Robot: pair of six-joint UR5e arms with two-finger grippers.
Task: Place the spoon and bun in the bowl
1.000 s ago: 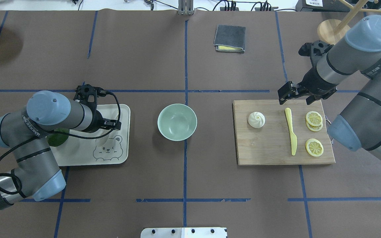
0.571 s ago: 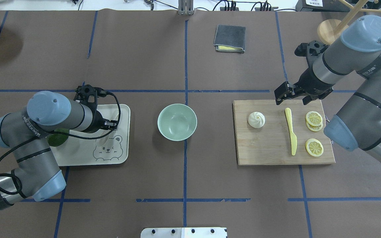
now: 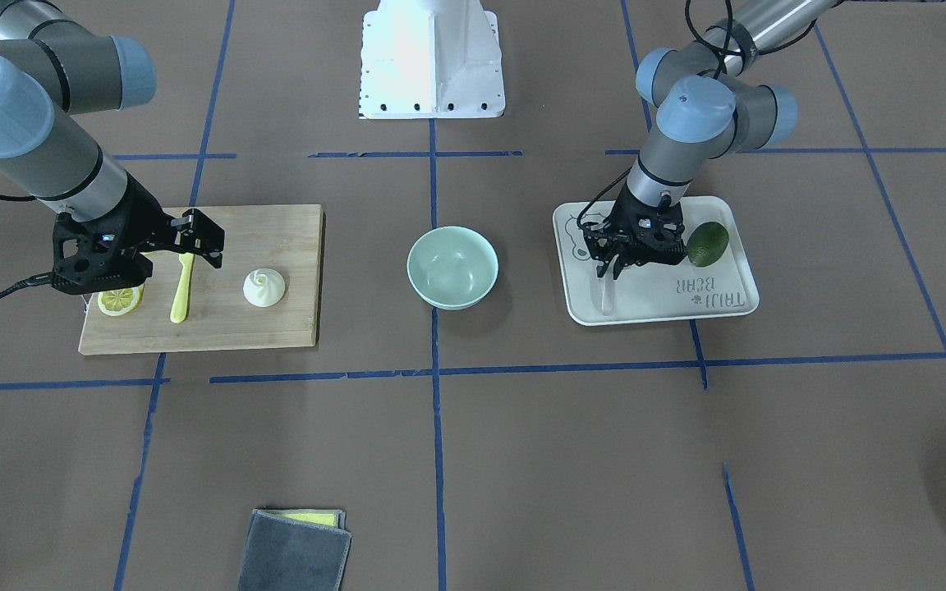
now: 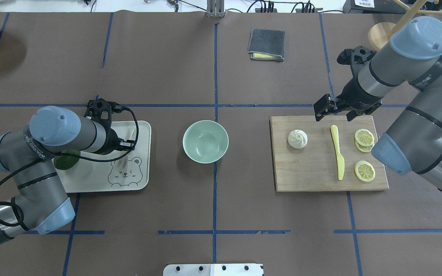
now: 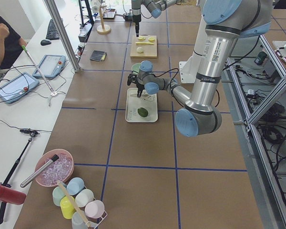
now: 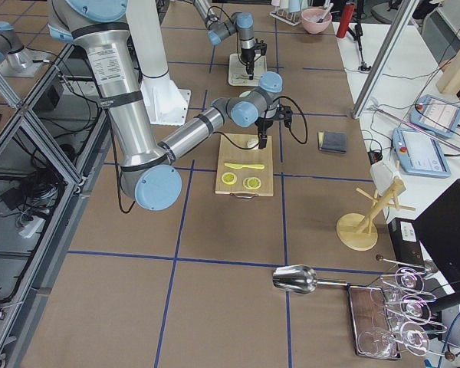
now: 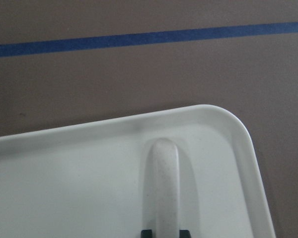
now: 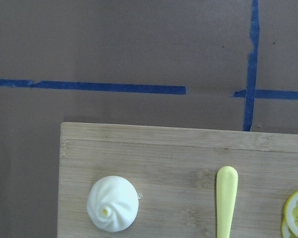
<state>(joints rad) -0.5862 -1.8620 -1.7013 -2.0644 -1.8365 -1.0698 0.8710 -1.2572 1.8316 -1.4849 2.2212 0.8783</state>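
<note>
The white spoon lies on the white bear tray, its handle pointing toward the tray's corner. My left gripper sits low over it, fingertips tight against both sides of the handle; it also shows in the front view. The white bun sits on the wooden cutting board, also seen in the right wrist view. My right gripper hovers open and empty over the board's far edge, right of the bun. The mint-green bowl stands empty between tray and board.
A yellow plastic knife and lemon slices lie on the board right of the bun. A dark green avocado sits on the tray. A grey cloth and a wooden stand are at the table's far side.
My right gripper has drifted left and slightly away along the board's far edge. My left gripper has closed on the spoon.
</note>
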